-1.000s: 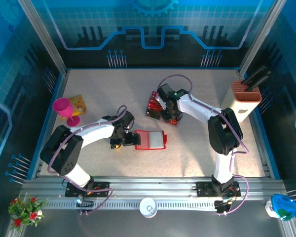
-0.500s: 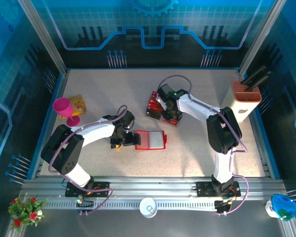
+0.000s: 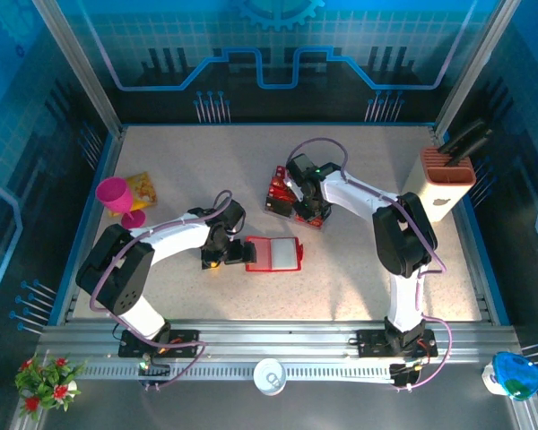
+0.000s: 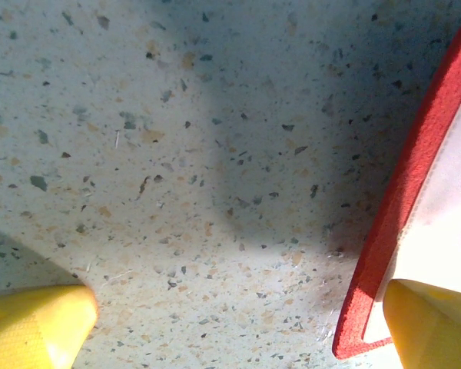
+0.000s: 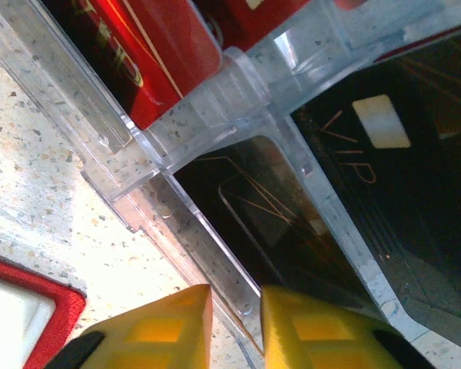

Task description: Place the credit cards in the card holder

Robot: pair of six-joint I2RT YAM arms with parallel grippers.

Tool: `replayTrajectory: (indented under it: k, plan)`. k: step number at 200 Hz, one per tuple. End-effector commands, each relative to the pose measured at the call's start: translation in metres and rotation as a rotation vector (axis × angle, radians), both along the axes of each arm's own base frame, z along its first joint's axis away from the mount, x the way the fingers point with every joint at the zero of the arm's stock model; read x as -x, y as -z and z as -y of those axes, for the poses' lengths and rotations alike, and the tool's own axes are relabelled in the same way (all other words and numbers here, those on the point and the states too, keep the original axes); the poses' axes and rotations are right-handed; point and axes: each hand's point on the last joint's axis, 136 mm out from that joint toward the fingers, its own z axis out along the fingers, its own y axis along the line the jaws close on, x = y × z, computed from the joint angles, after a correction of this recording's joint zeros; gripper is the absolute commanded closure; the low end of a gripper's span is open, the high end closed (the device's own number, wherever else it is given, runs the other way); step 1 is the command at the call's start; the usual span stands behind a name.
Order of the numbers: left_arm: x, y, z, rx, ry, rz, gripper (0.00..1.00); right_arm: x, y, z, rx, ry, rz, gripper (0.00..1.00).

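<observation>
The red card holder (image 3: 273,254) lies open on the table, pale inside with a red rim (image 4: 399,200). My left gripper (image 3: 232,253) (image 4: 238,327) is open wide at its left edge, one yellow fingertip (image 4: 430,327) over the pale inside and the other on bare table. Red and black credit cards (image 3: 278,190) stand in a clear compartmented tray (image 3: 298,218). My right gripper (image 3: 307,208) (image 5: 237,323) is low over the tray. Its jaws stand narrow and straddle the tray's near wall (image 5: 207,246), beside a dark card (image 5: 269,207). A red card (image 5: 154,54) is in the adjoining compartment.
A pink cup (image 3: 115,195) and a yellow packet (image 3: 143,186) stand at the far left. A beige slotted block (image 3: 446,177) with black handles is at the far right. Raised walls ring the table, and a white cup (image 3: 270,374) sits on the front rail.
The right gripper's jaws have narrowed at the tray. The left arm and the card holder have not moved.
</observation>
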Motion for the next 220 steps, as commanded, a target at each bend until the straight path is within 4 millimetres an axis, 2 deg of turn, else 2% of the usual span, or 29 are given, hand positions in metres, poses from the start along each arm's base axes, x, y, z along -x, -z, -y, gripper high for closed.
replayTrajectory:
  k: [1, 24, 86, 115, 136, 154, 178, 196, 220]
  plan:
    - [-0.026, 0.015, 0.009, 0.012, 0.038, 0.095, 0.01, 0.007, -0.007, -0.003, -0.021, -0.019, -0.007, 0.81]
    - [-0.025, 0.015, 0.009, 0.011, 0.041, 0.094, 0.01, 0.007, -0.009, -0.005, -0.019, -0.036, 0.001, 0.87]
    - [-0.026, 0.013, 0.010, 0.014, 0.046, 0.099, 0.01, 0.004, -0.021, -0.010, -0.013, -0.129, 0.059, 0.98]
    - [-0.026, 0.010, 0.009, 0.015, 0.047, 0.104, 0.01, 0.005, -0.035, -0.016, -0.031, -0.166, 0.094, 1.00]
    - [-0.028, 0.005, 0.011, 0.022, 0.047, 0.112, 0.01, 0.009, -0.054, -0.023, -0.072, -0.171, 0.126, 1.00]
    - [-0.029, -0.001, 0.012, 0.031, 0.047, 0.123, 0.01, 0.015, -0.072, -0.033, -0.134, -0.156, 0.151, 1.00]
    - [-0.033, -0.010, 0.015, 0.045, 0.047, 0.140, 0.01, 0.028, -0.093, -0.053, -0.302, -0.083, 0.135, 1.00]
    - [-0.036, -0.013, 0.017, 0.048, 0.048, 0.147, 0.01, 0.039, -0.100, -0.072, -0.442, -0.019, 0.095, 1.00]
    - [-0.035, -0.010, 0.016, 0.043, 0.052, 0.140, 0.01, 0.055, -0.094, -0.094, -0.573, 0.052, 0.018, 1.00]
